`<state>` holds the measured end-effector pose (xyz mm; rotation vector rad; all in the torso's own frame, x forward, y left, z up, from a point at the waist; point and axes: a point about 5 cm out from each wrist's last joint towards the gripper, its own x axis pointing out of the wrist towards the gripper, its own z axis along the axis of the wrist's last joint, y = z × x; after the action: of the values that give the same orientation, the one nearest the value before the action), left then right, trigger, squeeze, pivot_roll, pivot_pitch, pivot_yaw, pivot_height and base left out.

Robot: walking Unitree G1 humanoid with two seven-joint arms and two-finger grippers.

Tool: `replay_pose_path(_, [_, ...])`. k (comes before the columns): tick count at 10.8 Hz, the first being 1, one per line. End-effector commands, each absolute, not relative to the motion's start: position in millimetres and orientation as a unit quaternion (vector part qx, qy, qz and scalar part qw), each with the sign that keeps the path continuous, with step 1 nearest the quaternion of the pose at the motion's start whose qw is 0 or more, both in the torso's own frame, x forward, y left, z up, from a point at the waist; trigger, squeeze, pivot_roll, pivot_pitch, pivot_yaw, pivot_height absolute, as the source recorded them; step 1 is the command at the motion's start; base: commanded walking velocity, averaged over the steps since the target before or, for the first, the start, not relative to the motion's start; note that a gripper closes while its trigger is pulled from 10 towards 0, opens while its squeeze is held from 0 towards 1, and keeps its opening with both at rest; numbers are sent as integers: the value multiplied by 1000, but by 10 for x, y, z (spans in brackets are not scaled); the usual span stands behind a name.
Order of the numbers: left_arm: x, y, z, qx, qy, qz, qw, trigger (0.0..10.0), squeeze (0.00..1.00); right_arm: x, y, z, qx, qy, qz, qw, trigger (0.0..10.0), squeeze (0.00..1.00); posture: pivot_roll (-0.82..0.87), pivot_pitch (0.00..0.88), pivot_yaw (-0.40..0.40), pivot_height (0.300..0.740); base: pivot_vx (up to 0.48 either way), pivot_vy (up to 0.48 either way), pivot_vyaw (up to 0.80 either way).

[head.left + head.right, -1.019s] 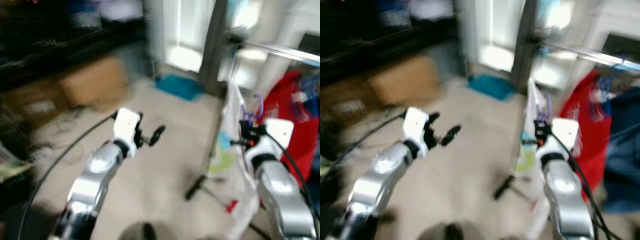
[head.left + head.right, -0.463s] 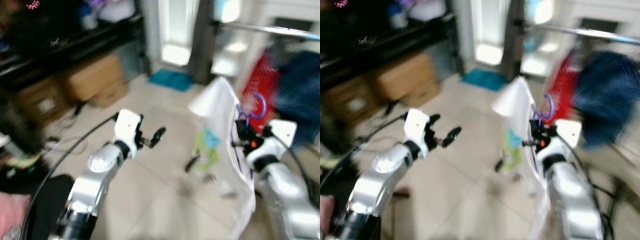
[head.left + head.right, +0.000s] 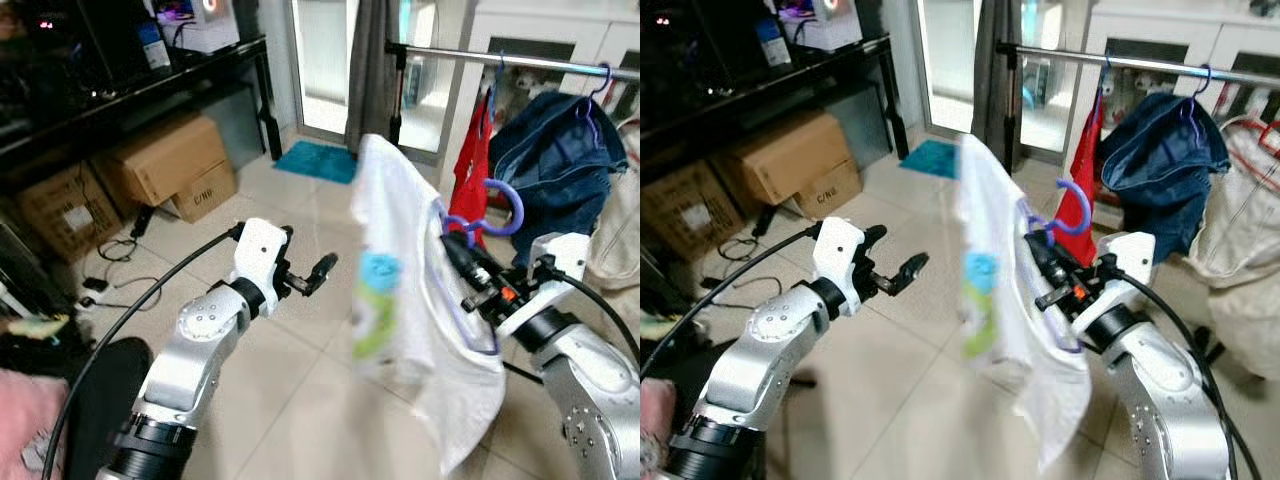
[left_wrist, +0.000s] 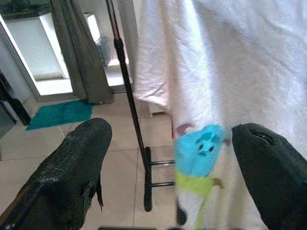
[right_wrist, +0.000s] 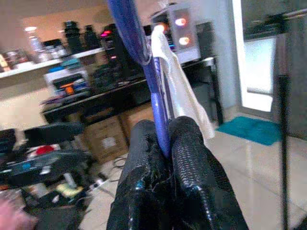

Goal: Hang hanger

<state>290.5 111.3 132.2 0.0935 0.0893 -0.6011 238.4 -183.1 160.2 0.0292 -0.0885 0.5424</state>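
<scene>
Right gripper [image 3: 1045, 262] clamped on purple hanger [image 3: 1072, 205] carrying white shirt [image 3: 995, 250]; the right wrist view shows the fingers [image 5: 189, 143] pinched together on the hanger's stem. Hanger sits in front of the robot, hook up, below and near the clothes rail [image 3: 1140, 64], not yet on it. Left gripper [image 3: 895, 272] fingers spread apart, empty, held out left of the shirt. To do the step well, likely lift the hook above the rail's free stretch left of the red garment [image 3: 1080, 170] and blue garment [image 3: 1160, 150], then lower and release only once it is seated. Containers: cardboard boxes [image 3: 780, 160] on the floor under the black shelf, closed, contents not visible.
</scene>
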Motion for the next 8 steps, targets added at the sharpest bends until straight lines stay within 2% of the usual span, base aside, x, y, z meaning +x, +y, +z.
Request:
replay_pose_path(1, [2903,1140,1344,55,40,-292,954,10000,0,2374,-1798,1715,9,-75,290,954,10000,0,-153,0,63,740,0,0,0])
replay_pose_path(3, [2892,1141,1336,54,41,-289,955,10000,0,2385,-1818,1727,-24,-77,306,949,10000,0,-154,0,58,740,0,0,0])
replay_pose_path(8, [2918,1132,1336,58,41,-291,954,10000,0,2472,-1873,1600,-126,-74,251,957,10000,0,-152,0,67,740,0,0,0])
